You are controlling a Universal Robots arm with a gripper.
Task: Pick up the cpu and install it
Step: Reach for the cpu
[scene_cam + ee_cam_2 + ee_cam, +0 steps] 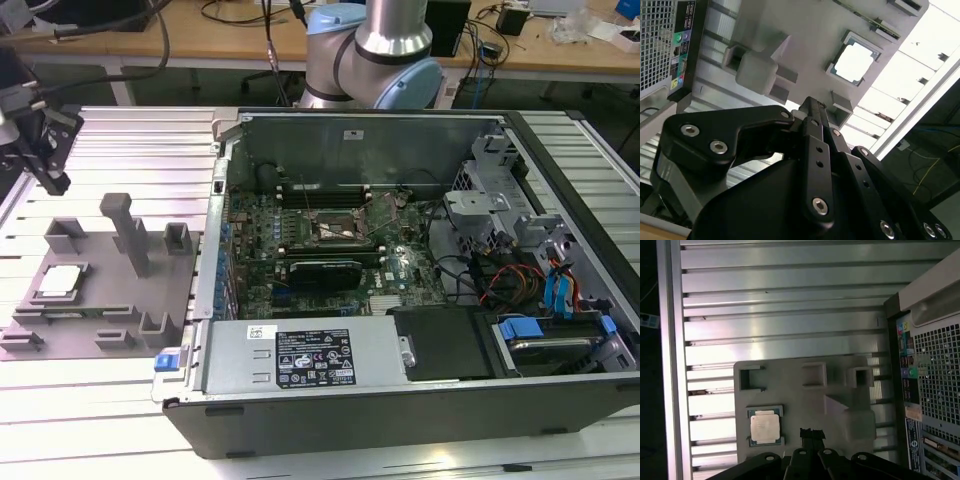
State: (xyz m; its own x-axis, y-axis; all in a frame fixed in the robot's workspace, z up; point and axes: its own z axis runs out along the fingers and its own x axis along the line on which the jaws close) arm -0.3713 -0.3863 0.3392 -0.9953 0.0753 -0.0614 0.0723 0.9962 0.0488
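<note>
The gripper [55,185] is seen at the exterior view's far left, raised above the slatted metal table [100,430] and just beyond the far edge of the grey plate [100,300]. In both wrist views its fingers [812,104] [811,432] are drawn together, tip against tip, and nothing is held between them.

The cpu [60,280] is laid flat, pale metal top upward, in a shallow seat near the plate's edge on the exterior view's left. It is touched by nothing and lies well apart from the gripper. In the first wrist view the cpu [764,426] is seen just beside the line of the fingertips, with the plate [800,400] beneath. In the second wrist view the cpu [855,61] is shown beyond the tips, on the plate [805,30].

An upright post [128,235] is carried on the plate between the cpu and the open computer case [400,420], which is set at the exterior view's right of the plate. Inside the case, the dark socket [338,225] is seen on the board, far from the cpu, and a silver box [305,355] is mounted along the near wall.
</note>
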